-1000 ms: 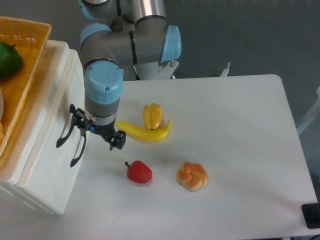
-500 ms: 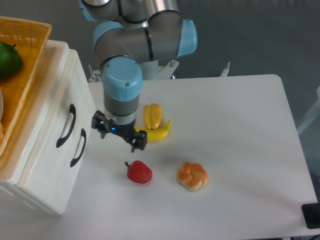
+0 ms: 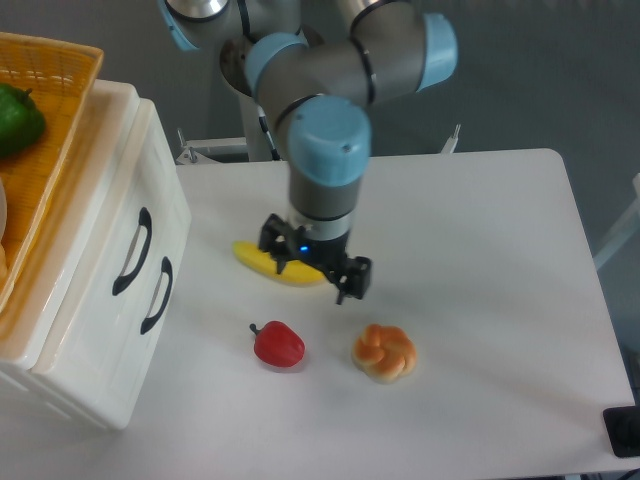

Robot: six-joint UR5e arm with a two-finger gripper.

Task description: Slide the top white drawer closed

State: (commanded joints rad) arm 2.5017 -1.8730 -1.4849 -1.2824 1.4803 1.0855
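Observation:
The white cabinet stands at the left of the table. The top white drawer carries the upper black handle, and its front lies flush with the lower drawer's front and handle. My gripper hangs well to the right of the cabinet, over the middle of the table and above the right end of a banana. Its fingers are spread and it is open, holding nothing and touching neither drawer.
A red pepper and a braided bread roll lie in front of the gripper. An orange basket with a green fruit sits on top of the cabinet. The table's right edge is far off.
My gripper has pulled away from the drawer handles and swung right across the table to above the banana. The arm now hides the yellow pepper. The drawer fronts look unchanged.

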